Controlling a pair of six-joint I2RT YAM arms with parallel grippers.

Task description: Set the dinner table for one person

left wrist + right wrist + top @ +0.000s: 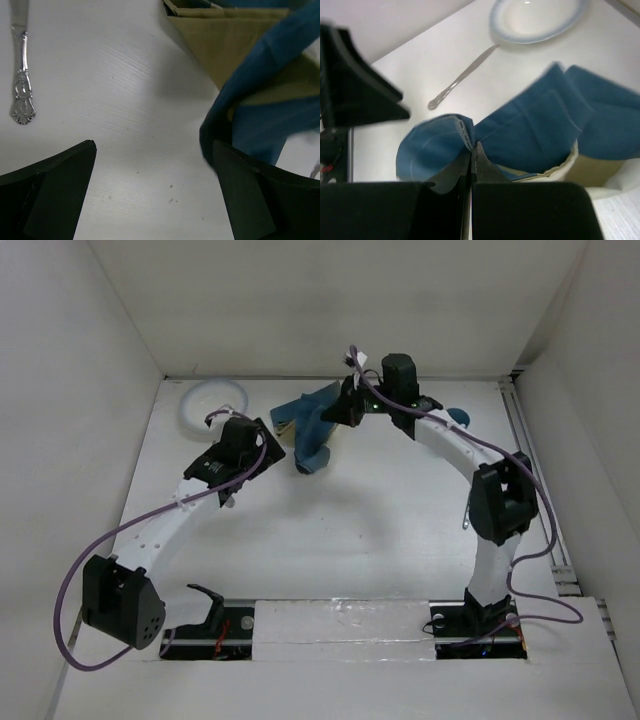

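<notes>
A white box of plain walls (90, 340) closes round a matte white counter (330, 540), which fills the floor of the space and lies beneath both arms. At the far middle of it a blue-and-tan cloth placemat (312, 430) sits bunched and partly lifted, not spread flat.

The right arm (455, 445) reaches in from the right. Its jaws are closed tight on a blue fold at the mat's far right end. From that pinch the cloth hangs and trails toward the near left, so its long axis runs slantwise across the counter.

The left arm (175, 510) comes in from the left. Its jaws stand wide open, well above bare counter, with the mat's loose blue edge touching or just beside the right-hand finger (255, 200). The left jaws are therefore the nearer pair to the free end, and spreading the mat probably depends on them taking it.

A pale-rimmed white plate (213, 400) rests at the far left. A patterned silver utensil (462, 76) lies between plate and mat.
</notes>
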